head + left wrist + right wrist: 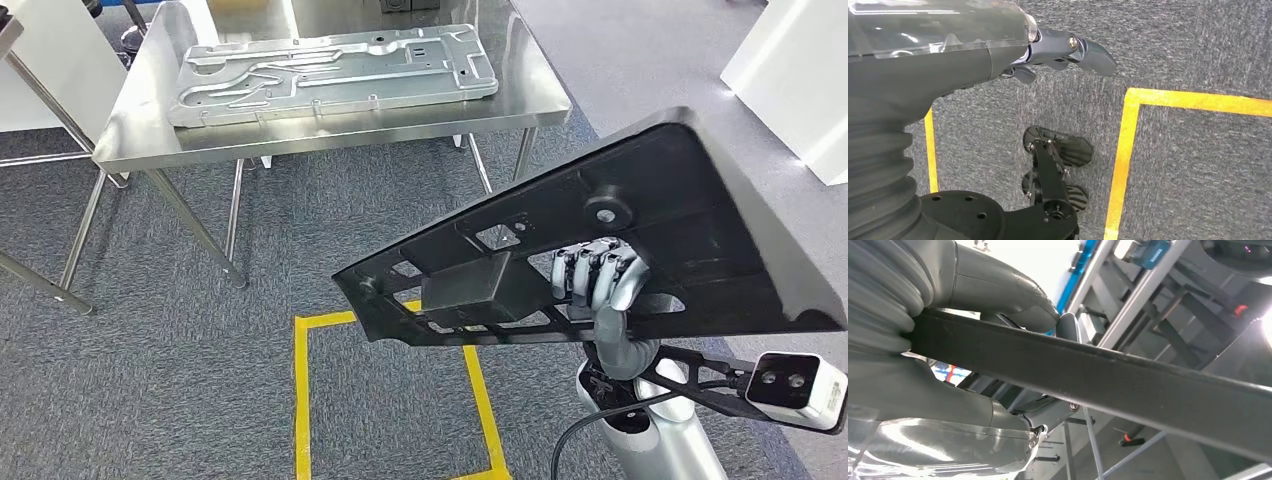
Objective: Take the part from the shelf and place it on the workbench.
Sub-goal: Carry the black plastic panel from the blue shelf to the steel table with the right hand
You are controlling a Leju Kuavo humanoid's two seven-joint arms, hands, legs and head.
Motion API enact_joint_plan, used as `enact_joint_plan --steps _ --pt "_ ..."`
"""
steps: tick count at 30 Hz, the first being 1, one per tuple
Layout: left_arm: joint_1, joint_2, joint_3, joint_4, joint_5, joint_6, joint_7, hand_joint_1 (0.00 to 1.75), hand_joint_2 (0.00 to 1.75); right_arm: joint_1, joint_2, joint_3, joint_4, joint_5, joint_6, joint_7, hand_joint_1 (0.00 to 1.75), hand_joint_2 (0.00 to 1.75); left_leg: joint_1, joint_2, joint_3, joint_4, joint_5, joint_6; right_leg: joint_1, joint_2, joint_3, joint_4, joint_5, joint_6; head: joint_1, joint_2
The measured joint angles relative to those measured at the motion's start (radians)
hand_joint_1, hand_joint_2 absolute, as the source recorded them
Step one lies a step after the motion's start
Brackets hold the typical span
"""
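- Gripping the part (640,215), the right hand (598,280) has it up in the air at the right of the head view, tilted, well apart from the workbench (330,125).
- Big black moulded panel, that part: roughly triangular, ribbed on the side facing us, with cut-outs, a round boss and a boxy block near its pointed end.
- Fingers (590,272) are curled over a lower rib, knuckles toward the camera.
- Up close at the right wrist, the part's dark edge (1108,377) runs straight between the thick grey thumb (1013,295) and the palm — clamped tight.
- Left hand (1058,52) hangs over the grey carpet (1198,165) with its yellow tape line (1125,150); dark fingers look loosely extended and hold nothing, though most of the hand is hidden behind its cover.
- On the steel workbench lies a flat silver metal plate (330,70), stamped with channels.
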Motion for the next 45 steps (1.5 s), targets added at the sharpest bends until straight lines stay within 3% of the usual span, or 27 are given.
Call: enact_joint_plan --steps 2,4,6,7,9,10,12,15,17,18,20,22,23,24,25,27,28,29,31,33,35,37,38,41,42,43,45 --pt "-0.001 0.001 0.0 0.0 -0.005 -0.001 -0.002 0.0 1.75 0.006 0.003 0.0 -0.01 0.018 0.0 0.0 1.75 1.75 0.003 0.0 -0.042 0.091 -0.038 -0.006 -0.001 0.002 0.018 -0.004 -0.008 -0.015 0.0 0.0" --pt "0.0 0.001 0.0 0.0 -0.008 -0.001 -0.004 0.0 1.75 0.012 0.007 0.0 -0.012 0.033 -0.002 0.0 1.75 1.75 0.003 -0.001 -0.131 0.242 -0.087 -0.008 0.005 0.004 0.034 -0.004 -0.023 -0.023 0.0 0.0" --pt "0.003 0.001 0.0 0.0 -0.01 -0.002 -0.007 0.0 1.75 0.02 0.012 0.001 -0.013 0.048 -0.004 0.0 1.75 1.75 0.002 -0.001 -0.192 0.309 -0.075 -0.005 0.012 0.01 0.056 -0.004 -0.041 -0.026 0.0 0.0" --pt "0.004 0.001 0.0 0.0 -0.011 -0.002 -0.009 0.0 1.75 0.022 0.015 0.001 -0.013 0.053 -0.005 0.0 1.75 1.75 0.001 -0.002 -0.192 0.28 -0.037 0.0 0.014 0.013 0.07 -0.004 -0.051 -0.026 0.0 0.0" --pt "0.005 0.003 0.0 0.0 -0.013 -0.001 -0.012 0.0 1.75 0.024 0.02 0.001 -0.013 0.057 -0.004 0.0 1.75 1.75 -0.008 -0.004 -0.146 0.141 0.059 0.015 0.016 0.016 0.101 -0.006 -0.074 -0.024 0.0 0.0" --pt "0.005 0.005 0.0 0.0 -0.014 -0.001 -0.012 0.0 1.75 0.024 0.022 0.001 -0.013 0.058 -0.004 0.0 1.75 1.75 -0.013 -0.005 -0.12 0.076 0.086 0.022 0.016 0.018 0.112 -0.008 -0.085 -0.021 0.0 0.0" --pt "0.004 0.008 -0.001 0.0 -0.015 -0.001 -0.014 0.0 1.75 0.027 0.025 0.001 -0.014 0.059 -0.001 0.0 1.75 1.75 -0.022 -0.006 -0.093 0.016 0.087 0.034 0.015 0.019 0.125 -0.014 -0.096 -0.011 0.0 0.0" --pt "0.004 0.01 -0.001 0.0 -0.017 -0.003 -0.016 0.0 1.75 0.03 0.028 0.001 -0.019 0.06 -0.001 0.0 1.75 1.75 -0.02 -0.006 -0.062 -0.017 0.072 0.048 0.013 0.018 0.118 0.02 -0.074 0.007 0.0 0.0" --pt "0.003 0.01 -0.001 0.0 -0.019 -0.005 -0.017 0.0 1.75 0.029 0.028 0.001 -0.023 0.06 -0.01 0.0 1.75 1.75 -0.016 -0.007 -0.024 -0.036 0.061 0.054 0.01 0.015 0.056 0.124 -0.062 0.016 0.0 0.0" --pt "0.002 0.01 -0.001 0.0 -0.02 -0.006 -0.017 0.0 1.75 0.028 0.028 0.001 -0.023 0.059 -0.015 0.0 1.75 1.75 -0.016 -0.008 -0.006 -0.042 0.05 0.055 0.006 0.014 0.008 0.19 -0.074 0.02 0.0 0.0" --pt "0.002 0.011 0.0 0.0 -0.02 -0.007 -0.017 0.0 1.75 0.029 0.028 0.001 -0.024 0.058 -0.021 0.0 1.75 1.75 -0.015 -0.008 0.03 -0.045 0.025 0.054 -0.002 0.013 -0.083 0.278 -0.141 0.027 0.0 0.0" --pt "0.002 0.011 0.0 0.0 -0.017 -0.005 -0.016 0.0 1.75 0.028 0.028 0.001 -0.024 0.056 -0.022 0.0 1.75 1.75 -0.011 -0.011 0.072 -0.045 -0.007 0.048 -0.012 0.01 -0.13 0.261 -0.191 0.037 0.0 0.0" --pt "0.002 0.011 0.0 0.0 -0.015 -0.004 -0.016 0.0 1.75 0.027 0.027 0.001 -0.023 0.056 -0.022 0.0 1.75 1.75 -0.008 -0.012 0.096 -0.045 -0.025 0.043 -0.017 0.008 -0.137 0.218 -0.175 0.043 0.0 0.0" --pt "0.003 0.012 0.0 0.0 -0.013 -0.002 -0.015 0.0 1.75 0.026 0.027 0.001 -0.022 0.055 -0.023 0.0 1.75 1.75 -0.006 -0.013 0.116 -0.045 -0.044 0.038 -0.022 0.004 -0.138 0.159 -0.113 0.049 0.0 0.0" --pt "0.002 0.013 0.001 0.0 -0.012 -0.001 -0.015 0.0 1.75 0.025 0.027 0.002 -0.021 0.054 -0.025 0.0 1.75 1.75 -0.005 -0.014 0.134 -0.042 -0.064 0.032 -0.024 -0.003 -0.138 0.103 -0.027 0.05 0.0 0.0" --pt "0.0 0.014 0.003 0.0 -0.009 0.001 -0.015 0.0 1.75 0.024 0.027 0.006 -0.018 0.052 -0.031 0.0 1.75 1.75 -0.004 -0.013 0.153 -0.043 -0.095 0.017 -0.019 -0.012 -0.139 0.043 0.097 0.038 0.0 0.0" --pt "-0.002 0.015 0.004 0.0 -0.008 0.001 -0.015 0.0 1.75 0.021 0.026 0.008 -0.018 0.051 -0.033 0.0 1.75 1.75 -0.002 -0.012 0.16 -0.042 -0.101 0.009 -0.013 -0.012 -0.139 0.039 0.109 0.028 0.0 0.0" --pt "-0.003 0.015 0.005 0.0 -0.007 0.001 -0.015 0.0 1.75 0.018 0.025 0.01 -0.018 0.051 -0.034 0.0 1.75 1.75 0.001 -0.011 0.161 -0.034 -0.097 0.0 -0.01 -0.007 -0.134 0.041 0.099 0.018 0.0 0.0" --pt "-0.005 0.014 0.006 0.0 -0.005 0.001 -0.016 0.0 1.75 0.011 0.023 0.013 -0.019 0.051 -0.034 0.0 1.75 1.75 0.008 -0.01 0.129 0.043 -0.07 -0.01 -0.007 -0.002 -0.111 0.034 0.083 0.001 0.0 0.0" --pt "-0.005 0.012 0.007 0.0 -0.004 0.0 -0.017 0.0 1.75 0.007 0.023 0.016 -0.019 0.051 -0.035 0.0 1.75 1.75 0.011 -0.01 0.044 0.176 -0.072 -0.014 -0.005 -0.001 -0.081 0.026 0.061 -0.011 0.0 0.0" --pt "-0.004 0.011 0.008 0.0 -0.003 -0.001 -0.017 0.0 1.75 0.005 0.023 0.02 -0.018 0.059 -0.044 0.0 1.75 1.75 0.009 -0.01 -0.045 0.27 -0.143 -0.012 0.0 -0.002 -0.051 0.024 0.035 -0.019 0.0 0.0" --pt "-0.001 0.011 0.013 0.0 -0.002 -0.001 -0.017 0.0 1.75 0.005 0.023 0.025 -0.017 0.079 -0.062 0.001 1.75 1.75 0.005 -0.01 -0.094 0.27 -0.196 -0.005 0.006 -0.004 -0.016 0.024 0.008 -0.022 0.0 0.0" --pt "-0.001 0.011 0.016 0.0 -0.001 -0.002 -0.018 0.0 1.75 0.005 0.023 0.026 -0.017 0.089 -0.07 0.001 1.75 1.75 0.001 -0.008 -0.101 0.234 -0.18 0.002 0.008 -0.008 0.003 0.024 -0.006 -0.023 0.0 0.0" --pt "0.0 0.013 0.023 0.0 -0.002 -0.002 -0.019 0.0 1.75 0.005 0.023 0.029 -0.017 0.1 -0.079 0.002 1.75 1.75 -0.022 0.032 -0.092 0.069 0.008 0.032 0.015 -0.026 0.048 0.023 -0.044 -0.018 0.0 0.0" --pt "0.0 0.015 0.024 0.0 -0.002 -0.003 -0.02 0.0 1.75 0.005 0.023 0.029 -0.016 0.102 -0.081 0.002 1.75 1.75 -0.029 0.042 -0.09 0.037 0.055 0.04 0.016 -0.031 0.055 0.02 -0.052 -0.014 0.0 0.0" --pt "0.0 0.016 0.024 0.0 -0.002 -0.003 -0.02 0.0 1.75 0.006 0.023 0.03 -0.016 0.104 -0.084 0.002 1.75 1.75 -0.032 0.043 -0.09 0.023 0.076 0.045 0.018 -0.034 0.059 0.022 -0.055 -0.009 0.0 0.0" --pt "0.0 0.016 0.024 0.0 -0.002 -0.003 -0.022 0.0 1.75 0.009 0.021 0.032 -0.017 0.107 -0.087 0.002 1.75 1.75 -0.029 0.027 -0.075 0.007 0.079 0.05 0.018 -0.036 0.064 0.025 -0.056 0.003 0.0 0.0"
